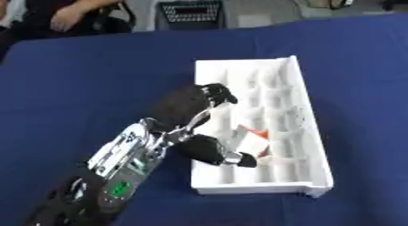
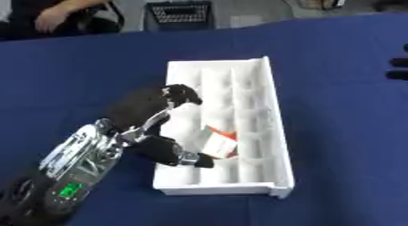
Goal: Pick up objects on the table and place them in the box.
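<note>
My left hand [image 1: 199,129] is open at the white-and-orange packet [image 1: 253,139] lying in the white box [image 1: 312,129].

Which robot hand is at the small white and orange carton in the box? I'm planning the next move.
The left robot hand. It is already over the white box, with the carton at its fingers. The right robot hand shows only at the right eye view's right edge, away from the box.

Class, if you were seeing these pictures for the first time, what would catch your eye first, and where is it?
The white box stands out on the dark blue table, near the middle. The left robot hand reaches in over its near-left edge, at a small white and orange-red packet lying inside.
</note>
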Tool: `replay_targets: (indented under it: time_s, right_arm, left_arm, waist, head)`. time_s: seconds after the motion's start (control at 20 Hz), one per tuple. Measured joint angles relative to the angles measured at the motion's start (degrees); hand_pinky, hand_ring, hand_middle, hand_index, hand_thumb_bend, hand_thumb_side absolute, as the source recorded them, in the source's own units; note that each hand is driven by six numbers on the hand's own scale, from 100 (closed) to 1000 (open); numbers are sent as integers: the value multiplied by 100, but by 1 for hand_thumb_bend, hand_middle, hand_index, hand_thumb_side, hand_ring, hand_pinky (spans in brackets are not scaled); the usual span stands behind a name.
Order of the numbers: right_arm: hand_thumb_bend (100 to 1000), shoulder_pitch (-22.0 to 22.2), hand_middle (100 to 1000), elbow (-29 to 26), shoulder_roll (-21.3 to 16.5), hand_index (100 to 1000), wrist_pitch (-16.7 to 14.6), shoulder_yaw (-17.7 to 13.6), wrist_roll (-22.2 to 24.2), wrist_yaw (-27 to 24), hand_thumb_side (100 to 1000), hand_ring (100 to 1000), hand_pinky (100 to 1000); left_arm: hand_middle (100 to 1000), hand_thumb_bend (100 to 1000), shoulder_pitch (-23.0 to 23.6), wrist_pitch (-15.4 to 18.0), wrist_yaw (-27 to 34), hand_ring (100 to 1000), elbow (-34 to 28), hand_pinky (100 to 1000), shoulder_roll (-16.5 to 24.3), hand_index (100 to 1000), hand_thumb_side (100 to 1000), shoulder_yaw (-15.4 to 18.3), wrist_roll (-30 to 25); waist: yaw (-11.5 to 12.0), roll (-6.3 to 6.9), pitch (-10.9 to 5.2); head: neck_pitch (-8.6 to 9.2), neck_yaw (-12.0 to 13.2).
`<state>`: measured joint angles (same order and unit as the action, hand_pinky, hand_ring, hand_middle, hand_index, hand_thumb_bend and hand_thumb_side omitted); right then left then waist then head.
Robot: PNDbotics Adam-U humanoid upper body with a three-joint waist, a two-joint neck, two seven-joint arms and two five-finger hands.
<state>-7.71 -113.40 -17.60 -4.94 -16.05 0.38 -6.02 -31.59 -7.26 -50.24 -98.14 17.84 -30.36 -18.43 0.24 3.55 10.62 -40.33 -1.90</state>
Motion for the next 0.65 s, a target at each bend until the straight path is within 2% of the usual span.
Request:
replay_targets:
  time_s: [0.3,0.35,0.4,0.65]
  right_arm:
    - [100,0,705,0,0,820,0,-3,-1,0,996,666,619]
    - [100,0,705,0,0,820,-1,-4,-2,0,997,666,619]
    - [100,0,705,0,0,820,-1,-5,-4,0,997,666,619]
    - [100,2,705,0,0,820,-5,-17,-39,6,997,666,619]
  left_arm:
    - [836,1000,56,-65,2,832,-128,903,8,877,824,176,75]
    - [835,913,92,-118,13,831,-192,903,26,877,857,266,143]
    - [834,1000,131,-186,46,832,-287,903,79,877,808,384,229]
    - [829,1000,389,-682,531,832,-976,903,550,873,764,1128,739]
  waist:
    - [14,0,0]
    - [28,0,0]
    - [37,0,0]
    - [97,0,0]
  head:
    - [4,0]
    - [4,-1]
    - [5,-2]
    - [12,-16]
